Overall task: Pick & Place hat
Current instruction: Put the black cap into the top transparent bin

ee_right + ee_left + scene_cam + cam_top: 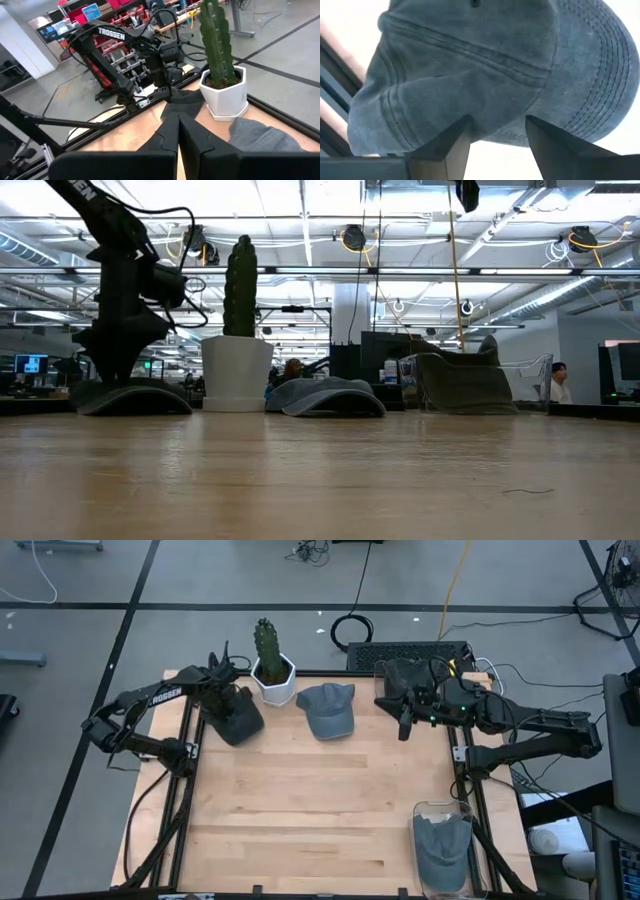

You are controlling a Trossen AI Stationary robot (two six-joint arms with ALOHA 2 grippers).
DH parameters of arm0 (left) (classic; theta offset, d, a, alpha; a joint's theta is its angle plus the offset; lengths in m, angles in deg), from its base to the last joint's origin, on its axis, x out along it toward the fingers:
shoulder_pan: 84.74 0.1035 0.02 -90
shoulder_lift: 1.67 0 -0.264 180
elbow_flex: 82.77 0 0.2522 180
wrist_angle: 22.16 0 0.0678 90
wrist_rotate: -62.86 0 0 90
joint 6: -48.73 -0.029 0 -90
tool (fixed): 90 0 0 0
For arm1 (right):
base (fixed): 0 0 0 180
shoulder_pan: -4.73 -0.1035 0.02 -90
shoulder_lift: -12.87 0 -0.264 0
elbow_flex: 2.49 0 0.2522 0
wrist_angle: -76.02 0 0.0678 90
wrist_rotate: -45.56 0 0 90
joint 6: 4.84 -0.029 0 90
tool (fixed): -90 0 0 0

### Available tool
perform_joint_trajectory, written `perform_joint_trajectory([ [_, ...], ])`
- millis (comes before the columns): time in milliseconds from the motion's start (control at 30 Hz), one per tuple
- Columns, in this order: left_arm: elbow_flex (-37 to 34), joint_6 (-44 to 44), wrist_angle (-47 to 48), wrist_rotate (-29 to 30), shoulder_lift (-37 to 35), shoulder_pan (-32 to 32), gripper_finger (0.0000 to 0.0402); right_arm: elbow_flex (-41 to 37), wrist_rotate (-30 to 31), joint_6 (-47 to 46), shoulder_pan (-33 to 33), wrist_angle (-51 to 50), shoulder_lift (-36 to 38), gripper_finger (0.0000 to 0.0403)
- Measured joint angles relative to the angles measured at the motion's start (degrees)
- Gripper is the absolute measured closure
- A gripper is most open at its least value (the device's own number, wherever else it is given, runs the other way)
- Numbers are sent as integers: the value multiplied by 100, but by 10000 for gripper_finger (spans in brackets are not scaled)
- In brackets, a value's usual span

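A dark grey hat (236, 718) lies on the table at the far left, beside a cactus in a white pot (272, 675). My left gripper (495, 137) is open and down over that hat's crown (470, 65); the low view shows it standing on the hat (135, 397). A blue-grey cap (328, 708) rests flat on the table right of the pot and shows in the low view too (325, 397). My right gripper (178, 131) is shut and empty. It hangs above the far right of the table (405, 720), pointing toward the cactus (216, 40). My left gripper comes at the dark grey hat from above, pointing down. Its open fingers (455, 137) stand on either side of a bulge of the crown next to a seam (490, 127), with their tips against the cloth. The hat lies on the table under them.
A clear bin (445, 812) at the near right corner holds another grey cap (443, 850). A dark hat-like shape (460, 385) sits at the far right edge. A black box and cables (405, 652) lie beyond the far edge. The wooden middle of the table (320, 800) is bare.
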Motion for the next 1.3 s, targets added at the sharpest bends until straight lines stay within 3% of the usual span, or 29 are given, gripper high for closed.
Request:
perform_joint_trajectory([
  [400, 245, -440, 14, 29, -2, -302, 201, 0, 10, -107, -52, -1, -2, 403],
  [733, 407, -1654, -160, 177, -4, -521, 219, -2, 10, -178, -52, -249, -9, 403],
  [867, 271, -1629, -399, 399, -4, -484, 220, -2, 10, -209, -52, -277, -9, 403],
  [1100, 62, -1271, -481, 194, 0, -521, 220, -2, 10, -197, -52, -298, -9, 403],
  [1300, 14, -489, -444, 83, 2, -637, 242, -2, 10, -149, -52, -320, -31, 403],
])
